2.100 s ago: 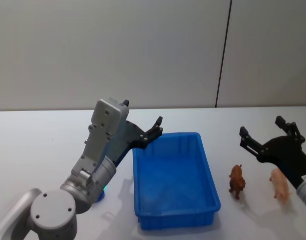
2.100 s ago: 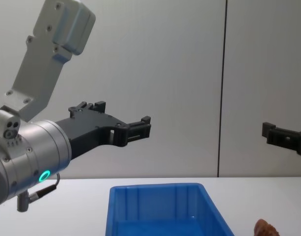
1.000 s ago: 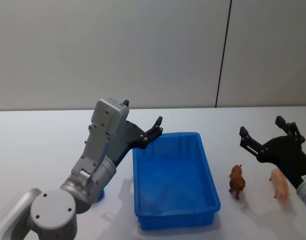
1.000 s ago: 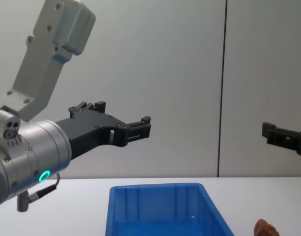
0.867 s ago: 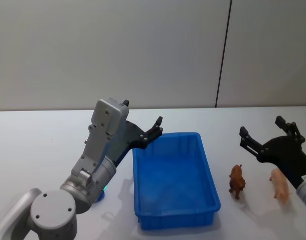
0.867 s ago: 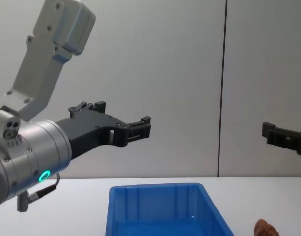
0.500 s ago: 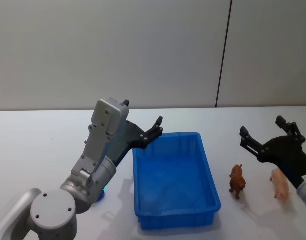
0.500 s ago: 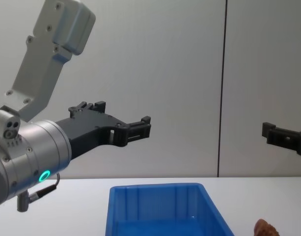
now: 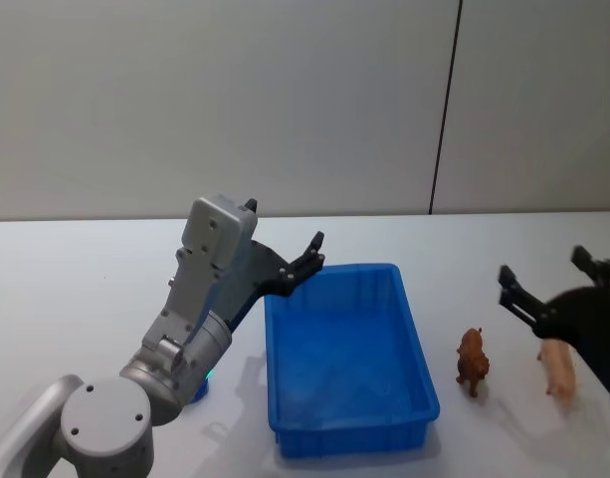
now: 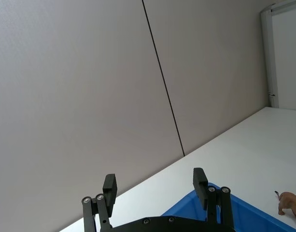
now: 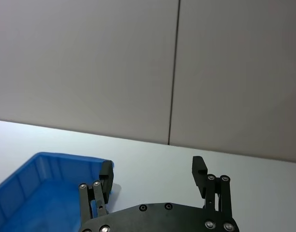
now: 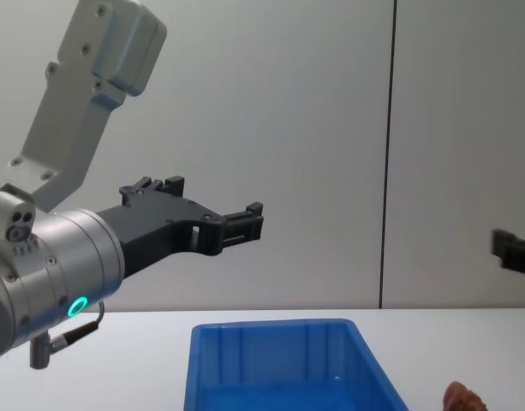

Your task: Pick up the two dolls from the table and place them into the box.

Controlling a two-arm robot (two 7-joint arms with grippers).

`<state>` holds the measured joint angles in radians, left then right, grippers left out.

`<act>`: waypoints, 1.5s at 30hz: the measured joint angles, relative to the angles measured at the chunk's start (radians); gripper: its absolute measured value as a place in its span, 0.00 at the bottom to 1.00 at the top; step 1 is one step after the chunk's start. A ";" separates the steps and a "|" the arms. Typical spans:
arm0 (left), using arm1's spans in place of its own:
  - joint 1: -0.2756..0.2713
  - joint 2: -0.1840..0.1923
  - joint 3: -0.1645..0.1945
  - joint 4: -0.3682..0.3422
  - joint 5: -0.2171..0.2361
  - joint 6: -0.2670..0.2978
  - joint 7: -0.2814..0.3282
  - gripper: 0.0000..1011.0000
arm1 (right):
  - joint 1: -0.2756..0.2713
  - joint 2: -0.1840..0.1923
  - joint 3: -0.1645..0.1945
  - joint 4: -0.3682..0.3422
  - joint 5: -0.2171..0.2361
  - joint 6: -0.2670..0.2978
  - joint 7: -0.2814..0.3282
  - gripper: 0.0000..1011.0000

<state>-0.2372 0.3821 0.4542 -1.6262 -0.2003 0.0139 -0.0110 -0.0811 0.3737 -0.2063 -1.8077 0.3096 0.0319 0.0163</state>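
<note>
**My right gripper slides right, toward the pink doll**

Since a moment ago my right gripper (image 9: 541,267) has drifted right, nearer the table's right side; nothing else has shifted. The white table (image 9: 86,269) holds the blue box (image 9: 334,270) in the middle, empty, where either arm can reach it. My left gripper (image 10: 154,180) hangs raised at the box's far left corner, fingers spread. I judge it parked there to keep clear. The right one hovers above the table, fingers spread wide and pointing away from me. Both dolls stand right of the box. The brown doll (image 9: 472,360) is near the box's right wall. The pink doll (image 9: 558,366) is farther right, under my right gripper, and probably my first pick.
</note>
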 joint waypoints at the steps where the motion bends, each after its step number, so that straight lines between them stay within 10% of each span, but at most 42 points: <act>1: 0.000 0.000 0.000 0.000 0.000 0.000 0.000 0.99 | -0.006 0.003 0.002 -0.005 0.003 0.000 -0.007 0.99; 20: 0.000 0.000 0.000 0.000 0.000 0.000 0.000 0.99 | -0.169 0.082 0.065 -0.107 0.056 0.111 -0.210 0.99; 45: 0.000 0.000 0.000 0.000 0.000 0.000 0.000 0.99 | 0.026 -0.056 0.033 0.082 0.018 0.382 -0.244 0.99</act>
<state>-0.2372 0.3821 0.4542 -1.6262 -0.2003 0.0139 -0.0109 -0.0555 0.3175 -0.1729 -1.7262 0.3275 0.4136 -0.2281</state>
